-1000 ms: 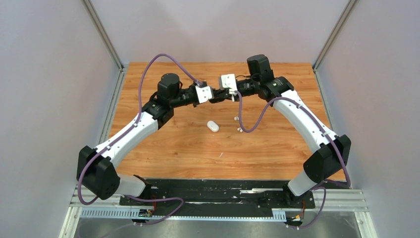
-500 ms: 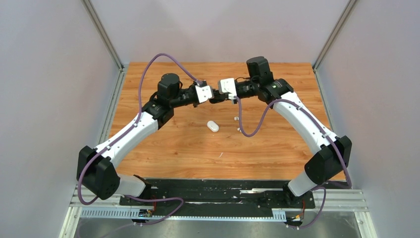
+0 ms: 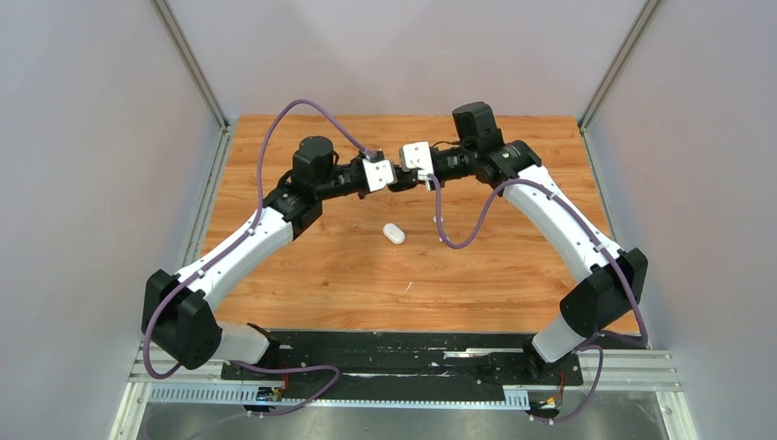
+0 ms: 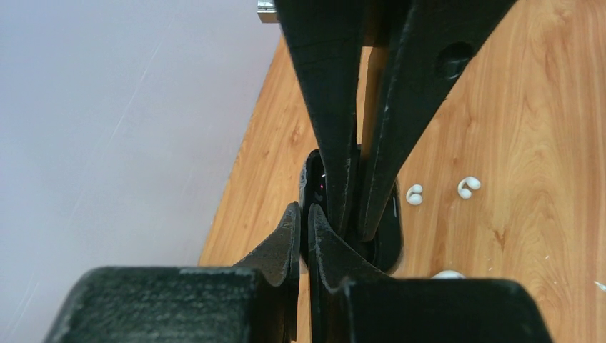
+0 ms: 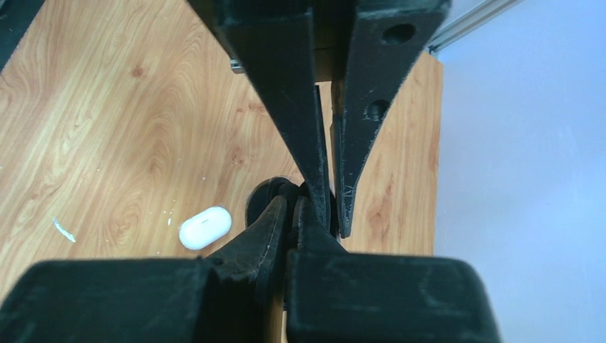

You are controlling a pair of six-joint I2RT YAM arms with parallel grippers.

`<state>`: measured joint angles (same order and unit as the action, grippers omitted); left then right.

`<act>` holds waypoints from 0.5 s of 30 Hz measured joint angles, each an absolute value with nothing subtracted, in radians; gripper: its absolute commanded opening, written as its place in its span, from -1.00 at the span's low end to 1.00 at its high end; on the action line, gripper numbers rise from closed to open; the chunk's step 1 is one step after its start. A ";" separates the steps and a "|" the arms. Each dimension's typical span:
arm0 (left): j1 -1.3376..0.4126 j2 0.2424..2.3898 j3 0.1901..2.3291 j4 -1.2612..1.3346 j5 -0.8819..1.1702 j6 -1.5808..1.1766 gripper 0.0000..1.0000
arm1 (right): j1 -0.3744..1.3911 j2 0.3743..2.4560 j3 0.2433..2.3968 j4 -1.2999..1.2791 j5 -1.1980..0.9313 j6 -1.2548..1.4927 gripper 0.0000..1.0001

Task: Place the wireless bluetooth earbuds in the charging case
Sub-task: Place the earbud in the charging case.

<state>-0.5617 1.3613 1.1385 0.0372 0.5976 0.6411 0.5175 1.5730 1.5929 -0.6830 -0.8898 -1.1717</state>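
Over the last second the right gripper [image 3: 407,180] edges a little further left toward the left gripper [image 3: 397,182], and the low loop of its purple cable [image 3: 436,213] swings left with it. The left arm and the white charging case [image 3: 393,233] keep their places. Both arms now reach inward over the far middle of the wooden table [image 3: 302,275], and their fingertips meet nose to nose well above the boards. The black charging case [image 4: 389,236] sits right at that meeting point, raised off the table and looking much larger in the wrist views than anything lying on the wood. The left gripper's fingers are drawn almost together and appear to pinch the case by its thin edge. The right gripper is clenched fully, with its tips pressed in against the same case. Whether a bud sits between those tips cannot be told, since everything there is black on black. Nor do the wrist views show clearly whether the case's lid is up. On the table below, one white earbud [image 4: 414,194] lies just beside the held case in the left wrist view. A second white earbud [image 4: 468,187] is near it to the right, and the two are apart from each other. The white charging case lies closed on its side, nearer the arm bases than the two grippers and well apart from the black one.
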 measured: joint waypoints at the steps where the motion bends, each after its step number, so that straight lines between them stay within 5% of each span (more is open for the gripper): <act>1: -0.562 1.361 1.139 0.038 0.596 0.645 -1.00 | 0.519 1.588 1.618 -0.709 -0.890 -1.167 -1.00; 9: -0.559 1.362 1.139 0.020 0.566 0.659 -1.00 | 0.538 1.700 1.751 -0.833 -0.870 -1.098 -0.99; 15: -0.554 1.362 1.138 0.019 0.567 0.619 -1.00 | 0.551 1.702 1.759 -0.823 -0.826 -1.010 -0.80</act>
